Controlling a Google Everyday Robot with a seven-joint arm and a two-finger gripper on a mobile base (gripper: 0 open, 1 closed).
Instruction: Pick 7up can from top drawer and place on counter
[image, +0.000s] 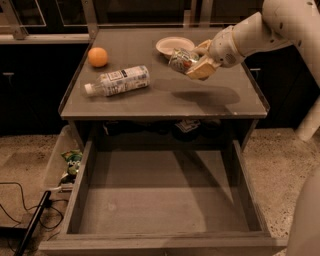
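My gripper (192, 62) is shut on the 7up can (181, 59), a small silver-green can held tilted on its side above the right half of the counter (165, 100), near the white bowl. The can casts a shadow on the counter below it. The top drawer (165, 200) is pulled fully open below the counter, and its grey floor holds nothing. My white arm reaches in from the upper right.
A clear plastic bottle (118, 81) with a white label lies on the counter's left half. An orange (97, 56) sits at the back left. A white bowl (174, 46) stands at the back. A clear bin (62, 165) with a green snack bag (72, 162) sits left of the drawer. Cables lie on the floor at the left.
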